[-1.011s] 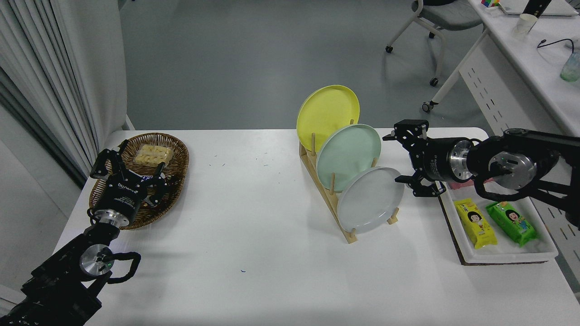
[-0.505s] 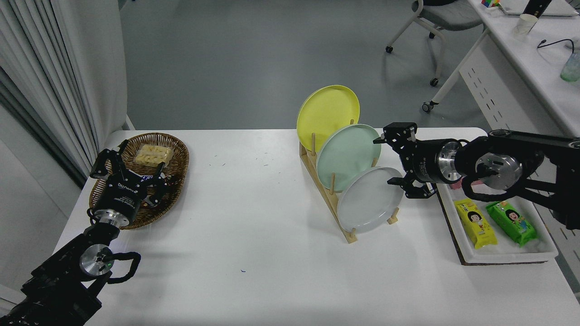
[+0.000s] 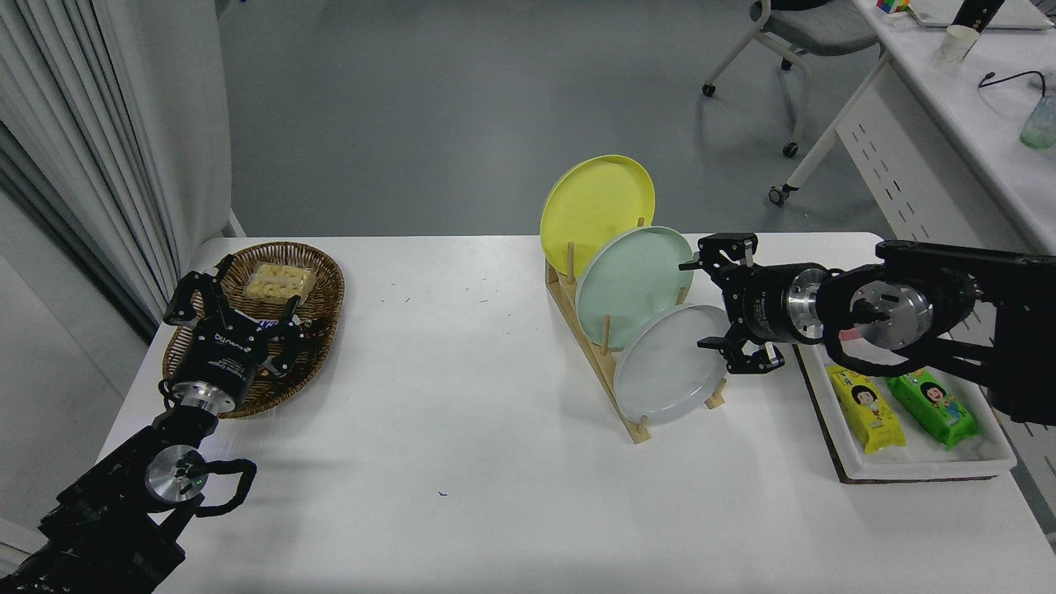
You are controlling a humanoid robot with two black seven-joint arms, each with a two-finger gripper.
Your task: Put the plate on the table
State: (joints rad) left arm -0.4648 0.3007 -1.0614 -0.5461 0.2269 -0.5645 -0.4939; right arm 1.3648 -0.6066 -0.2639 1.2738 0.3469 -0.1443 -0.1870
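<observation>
Right gripper [image 3: 704, 304], jaws spread wide (nothing held), poised at rim of plate [image 3: 670, 363] in rack [image 3: 596, 346]; next: close, lift clear.

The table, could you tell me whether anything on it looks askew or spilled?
Nothing stands out: the pale grey plate, mint-green plate and yellow plate lean in the wooden rack; nothing has spilled on the table.
</observation>
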